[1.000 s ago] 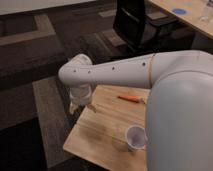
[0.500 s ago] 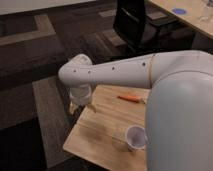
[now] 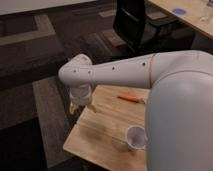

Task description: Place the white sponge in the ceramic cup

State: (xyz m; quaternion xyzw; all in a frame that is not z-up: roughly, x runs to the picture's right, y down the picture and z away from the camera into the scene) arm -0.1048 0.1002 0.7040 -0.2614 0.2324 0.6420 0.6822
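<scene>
Ceramic cup (image 3: 135, 137) on wooden table (image 3: 100, 135) | hand (image 3: 81, 106) over table edge | carpet (image 3: 30, 60)

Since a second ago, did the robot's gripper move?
No, not that I can see. The gripper sits in the same spot at the wooden table's left edge, just as far left of the orange pen as before.

My gripper (image 3: 81, 104) hangs over the left edge of the table (image 3: 100, 137), toward the far corner. The ceramic cup (image 3: 135, 137) stands on the table, nearer and to the right, well apart. A pen-like stick (image 3: 131, 98) lies behind the cup. A chair (image 3: 134, 25) stands behind the table.
</scene>
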